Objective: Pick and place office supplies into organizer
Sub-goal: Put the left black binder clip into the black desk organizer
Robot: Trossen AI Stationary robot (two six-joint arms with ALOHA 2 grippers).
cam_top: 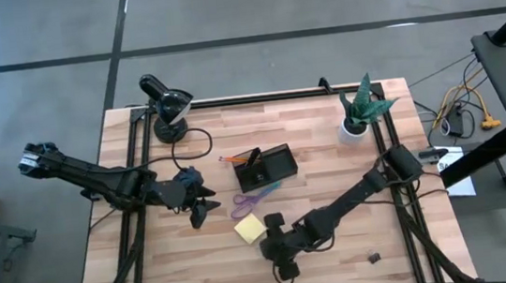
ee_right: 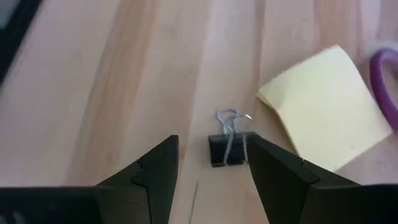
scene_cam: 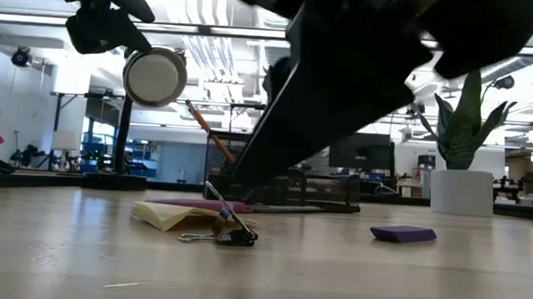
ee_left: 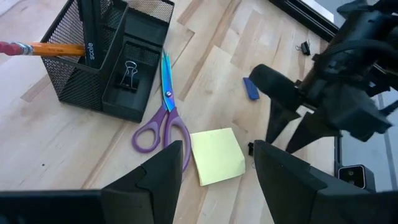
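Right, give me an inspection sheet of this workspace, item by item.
Surface: wooden table, dry and flat.
Job's things: mesh organizer mid-table with a pencil and clip inside; purple scissors and yellow sticky pad in front of it; a binder clip beside the pad; purple block loose.
Clutter: desk lamp and potted plant along the far edge.
Grippers: left gripper open in the air left of the scissors; right gripper open, straddling the binder clip.
Cables: lamp cord on the table; wires off the right side.
Surroundings: grey floor; an office-like room behind.
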